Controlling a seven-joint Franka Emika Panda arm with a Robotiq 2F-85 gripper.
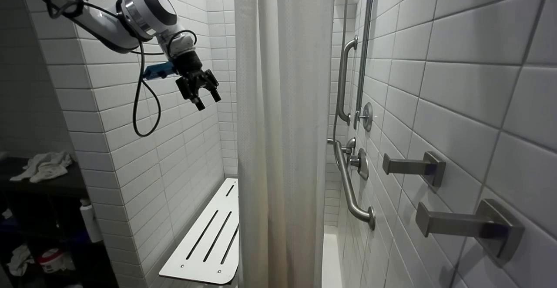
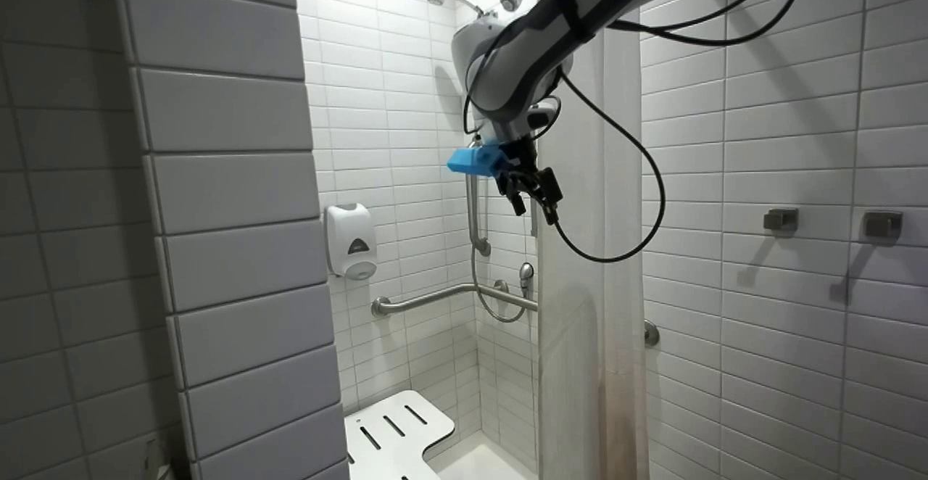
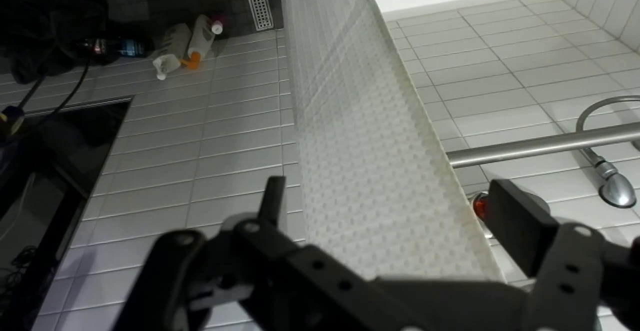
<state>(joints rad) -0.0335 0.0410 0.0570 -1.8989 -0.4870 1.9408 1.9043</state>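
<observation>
Nearest the wrist camera, the black pincer [image 3: 397,208] stands with its jaws wide apart, and the pale shower curtain [image 3: 380,171] appears between them; in an exterior view, though, it hangs clear of the fingertips [image 1: 216,96]. Farther off, a white slotted seat [image 1: 209,236] shows in both exterior views but not in the wrist view, and a wall dispenser [image 2: 352,241] in an exterior view alone.
</observation>
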